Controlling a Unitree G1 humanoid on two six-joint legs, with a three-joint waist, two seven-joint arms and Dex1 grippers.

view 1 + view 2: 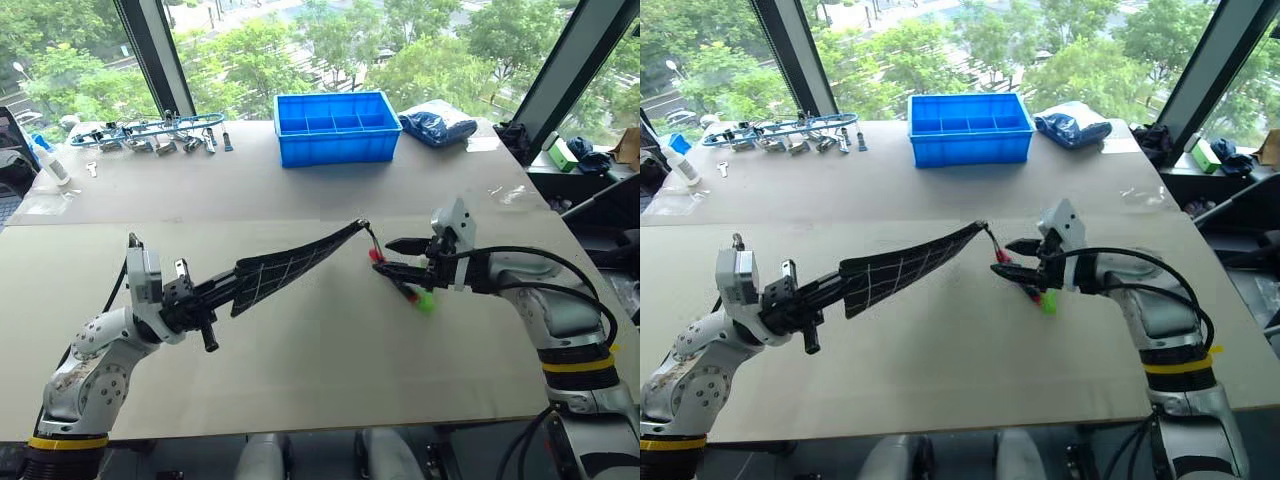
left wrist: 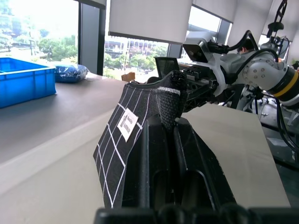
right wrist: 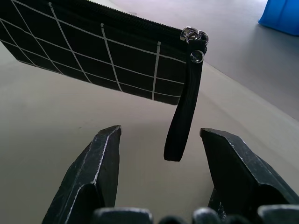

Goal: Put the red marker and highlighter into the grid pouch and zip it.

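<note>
I am holding the grid pouch [image 1: 285, 268] up off the table [image 1: 300, 360] by one end, my left pincer [image 1: 205, 297] clamped tight on its fabric, so it is stretching out flat toward my right side with its zipper pull cord [image 3: 182, 126] dangling free from the far corner. My right pincer [image 1: 400, 257] is standing wide apart just beside that cord, gripping nothing. The red marker [image 1: 392, 277] and the light green highlighter [image 1: 425, 300] are lying together on the table beneath my right pincer. A blue plastic bin [image 1: 337, 126] is sitting well behind.
</note>
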